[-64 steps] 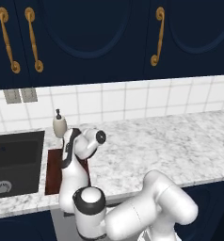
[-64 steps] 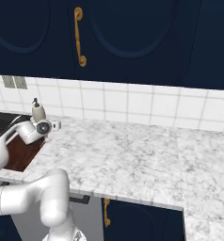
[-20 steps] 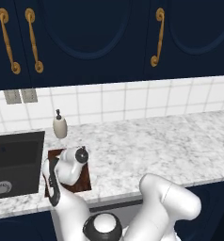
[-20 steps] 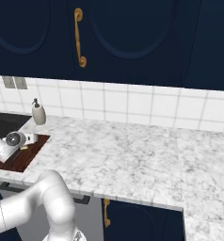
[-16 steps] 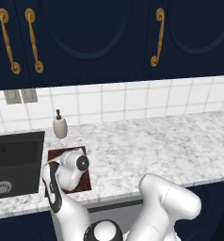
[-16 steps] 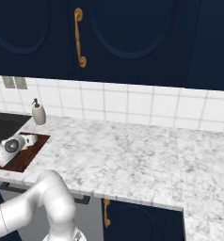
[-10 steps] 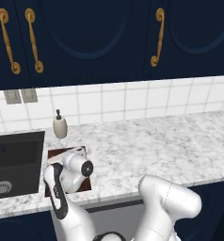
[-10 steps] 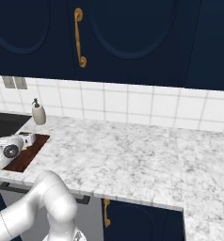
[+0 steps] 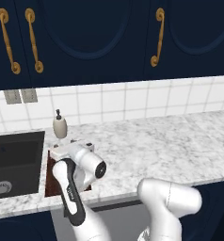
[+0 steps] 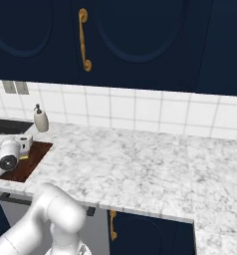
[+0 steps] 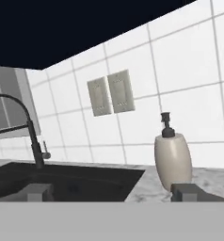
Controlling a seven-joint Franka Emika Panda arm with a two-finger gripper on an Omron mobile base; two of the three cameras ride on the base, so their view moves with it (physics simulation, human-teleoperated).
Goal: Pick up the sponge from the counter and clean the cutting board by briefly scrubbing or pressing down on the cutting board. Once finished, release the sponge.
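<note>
The dark reddish-brown cutting board (image 9: 50, 175) (image 10: 27, 163) lies on the marble counter (image 9: 151, 146) next to the sink. My gripper (image 9: 61, 151) (image 11: 114, 192) hovers low over the board's far end, levelled toward the backsplash. Its fingertips (image 11: 38, 191) stand wide apart with nothing between them, so it is open. A sliver of yellow, the sponge (image 10: 24, 156), shows on the board just under the hand, mostly hidden by it.
A beige soap dispenser (image 9: 60, 127) (image 11: 173, 160) stands right behind the board, close ahead of the fingers. The dark sink basin (image 9: 15, 160) (image 11: 62, 180) with its black faucet (image 11: 31, 132) lies to the left. Wall outlets (image 11: 111, 92) sit above. The marble counter runs far to the right.
The hand has tipped up from the board to face the wall, and the wrist has swung to the right. The jaws have widened a little more.
</note>
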